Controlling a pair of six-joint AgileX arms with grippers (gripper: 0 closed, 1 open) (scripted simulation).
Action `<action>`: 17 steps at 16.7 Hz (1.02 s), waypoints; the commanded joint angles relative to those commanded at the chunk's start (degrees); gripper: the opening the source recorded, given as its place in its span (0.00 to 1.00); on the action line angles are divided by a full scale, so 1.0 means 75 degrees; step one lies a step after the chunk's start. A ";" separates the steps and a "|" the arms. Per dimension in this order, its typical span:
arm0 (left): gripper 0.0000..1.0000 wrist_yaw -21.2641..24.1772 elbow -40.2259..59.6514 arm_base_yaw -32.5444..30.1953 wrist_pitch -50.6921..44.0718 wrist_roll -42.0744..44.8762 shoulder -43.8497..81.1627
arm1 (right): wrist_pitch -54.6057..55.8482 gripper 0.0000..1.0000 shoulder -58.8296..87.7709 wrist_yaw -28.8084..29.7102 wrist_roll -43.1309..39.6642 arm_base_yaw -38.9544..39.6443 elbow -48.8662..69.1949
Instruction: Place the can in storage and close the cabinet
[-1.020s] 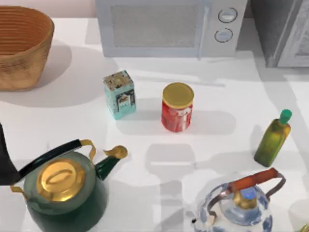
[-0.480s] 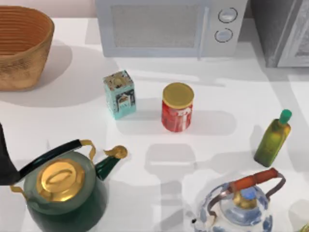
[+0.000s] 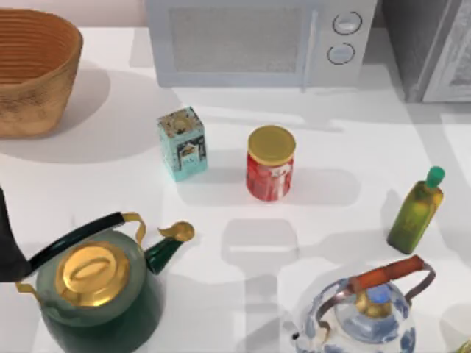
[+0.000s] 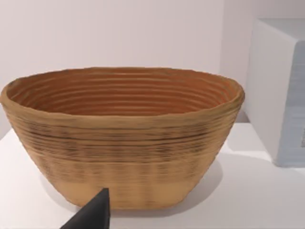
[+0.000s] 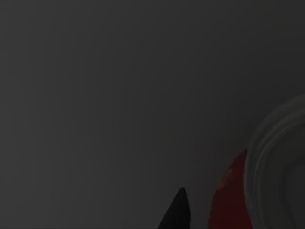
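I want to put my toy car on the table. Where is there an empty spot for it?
The widest bare patch lies between the red can, the olive oil bottle and the microwave. Another sits between the basket, the teal tin and the green kettle. The near edge is crowded: the green kettle and the glass kettle leave only a gap.

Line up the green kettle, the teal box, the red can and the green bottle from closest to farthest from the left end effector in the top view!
From the left end effector at the table's left edge:
1. Green kettle, right beside it.
2. Teal box, middle-left.
3. Red can, centre.
4. Green bottle, right side.
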 joint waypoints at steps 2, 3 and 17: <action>1.00 0.0000 0.0000 0.0000 0.0000 0.0000 0.0000 | 0.0000 0.15 0.0000 0.0000 0.0000 0.0000 0.0000; 1.00 0.0000 0.0000 0.0000 0.0000 0.0000 0.0000 | 0.0000 0.23 0.0000 0.0000 0.0000 0.0000 0.0000; 1.00 0.0000 0.0000 0.0000 0.0000 0.0000 0.0000 | 0.0000 1.00 0.0000 0.0000 0.0000 0.0000 0.0000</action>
